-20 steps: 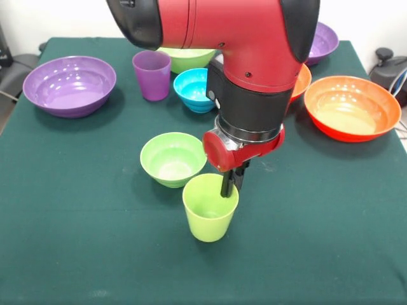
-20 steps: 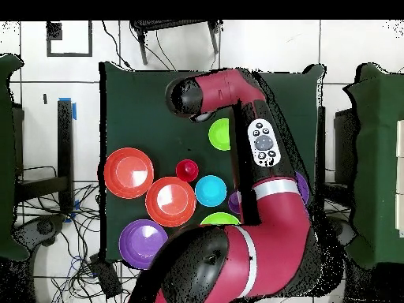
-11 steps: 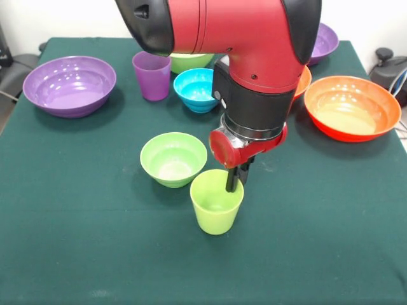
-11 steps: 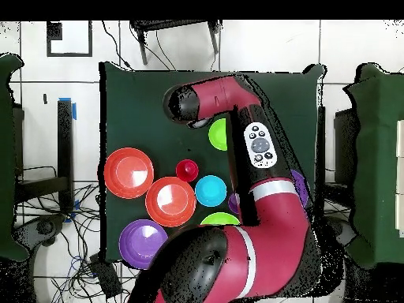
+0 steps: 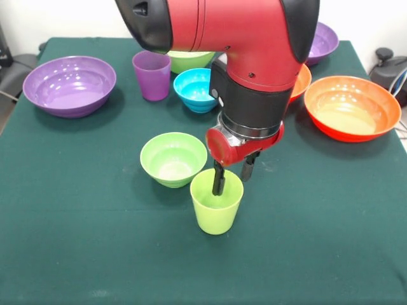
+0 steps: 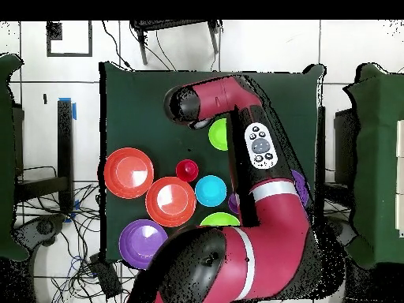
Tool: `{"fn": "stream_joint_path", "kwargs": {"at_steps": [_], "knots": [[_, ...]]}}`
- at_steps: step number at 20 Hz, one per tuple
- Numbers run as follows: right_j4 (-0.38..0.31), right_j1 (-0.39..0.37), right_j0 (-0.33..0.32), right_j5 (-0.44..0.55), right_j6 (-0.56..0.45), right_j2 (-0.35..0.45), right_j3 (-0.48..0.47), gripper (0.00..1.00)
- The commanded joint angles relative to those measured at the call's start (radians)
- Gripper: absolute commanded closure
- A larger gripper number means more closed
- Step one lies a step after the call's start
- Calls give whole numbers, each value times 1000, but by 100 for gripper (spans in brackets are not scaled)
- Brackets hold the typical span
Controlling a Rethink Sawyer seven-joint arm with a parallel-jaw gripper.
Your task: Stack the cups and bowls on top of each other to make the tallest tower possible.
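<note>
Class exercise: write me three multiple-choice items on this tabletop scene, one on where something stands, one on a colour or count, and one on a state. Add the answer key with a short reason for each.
1. In the front view, what stands directly beside the lime-green cup?
A. a small lime-green bowl
B. an orange bowl
C. a purple bowl

2. What colour is the cup next to the small blue bowl in the front view?
A. red
B. purple
C. orange

3. How do the jaws of the gripper stand?
A. shut above the table
B. open, astride the lime-green cup's rim
C. shut on a bowl

Key: 1 A, the small lime-green bowl sits just beside it. 2 B, the purple cup stands there. 3 B, one finger is inside the cup, one outside.
</note>
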Motion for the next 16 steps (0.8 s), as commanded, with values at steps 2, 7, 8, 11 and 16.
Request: {"fn": "stream_joint_path", "kwargs": {"at_steps": [2, 7, 8, 11, 16], "knots": [[-39, 0, 19, -50, -36, -23, 38, 0], [-25, -7, 17, -55, -43, -7, 35, 0], [-18, -13, 20, -44, -40, -5, 33, 0], [11, -37, 24, -8, -31, 5, 36, 0], [72, -67, 37, 88, -19, 8, 52, 0]]}}
